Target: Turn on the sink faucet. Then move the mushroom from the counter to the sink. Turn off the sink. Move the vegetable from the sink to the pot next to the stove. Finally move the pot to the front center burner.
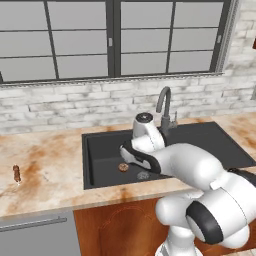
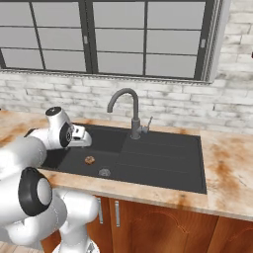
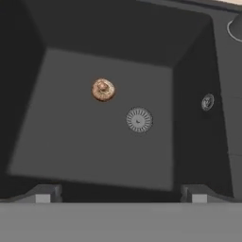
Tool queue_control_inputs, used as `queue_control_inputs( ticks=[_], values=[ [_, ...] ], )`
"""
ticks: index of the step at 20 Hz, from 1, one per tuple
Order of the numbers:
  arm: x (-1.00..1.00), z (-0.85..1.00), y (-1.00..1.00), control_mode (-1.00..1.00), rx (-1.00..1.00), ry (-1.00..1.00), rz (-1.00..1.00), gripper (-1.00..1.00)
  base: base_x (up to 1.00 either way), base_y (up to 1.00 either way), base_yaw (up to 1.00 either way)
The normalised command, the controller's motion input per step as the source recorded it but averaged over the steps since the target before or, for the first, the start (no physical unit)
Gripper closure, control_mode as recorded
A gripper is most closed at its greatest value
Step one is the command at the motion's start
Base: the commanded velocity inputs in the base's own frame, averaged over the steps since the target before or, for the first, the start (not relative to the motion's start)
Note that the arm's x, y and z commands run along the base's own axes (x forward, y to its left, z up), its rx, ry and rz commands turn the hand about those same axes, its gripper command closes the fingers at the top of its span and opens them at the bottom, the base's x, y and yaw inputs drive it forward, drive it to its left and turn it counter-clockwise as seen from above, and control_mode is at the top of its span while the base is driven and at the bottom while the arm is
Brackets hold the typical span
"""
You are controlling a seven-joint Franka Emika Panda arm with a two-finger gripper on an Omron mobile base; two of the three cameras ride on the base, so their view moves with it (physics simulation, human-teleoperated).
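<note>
Hand view: the open hand (image 3: pixel 121 194) hangs above the sink (image 3: pixel 198 156), holding nothing. The mushroom (image 3: pixel 103 90) lies on the sink floor just beside the drain (image 3: pixel 139 119), apart from every wall, with bare floor around it.

In the left base view the arm hides part of the sink (image 1: pixel 100 145) at frame centre. The small dark piece (image 1: pixel 17 173) on the counter (image 1: pixel 50 190) at far left is too small to identify.

Matte black sink (image 3: pixel 94 156), metal drain (image 3: pixel 139 119), marbled stone counter (image 1: pixel 45 175), dk metal faucet (image 2: pixel 129 111).
</note>
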Motion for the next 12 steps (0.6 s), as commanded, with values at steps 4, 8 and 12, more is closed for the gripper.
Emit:
queue_control_inputs(
  ticks=[4,8,12],
  values=[
    [0.27,-0.30,0.23,-1.00,-0.04,0.05,0.00,-1.00,0.00,0.00,0.00],
    [0.24,-0.33,0.24,-1.00,-0.04,0.07,-0.02,-1.00,0.00,0.00,0.00],
    [0.29,-0.29,0.13,-1.00,-0.01,0.06,-0.01,-1.00,0.00,0.00,0.00]
  ],
)
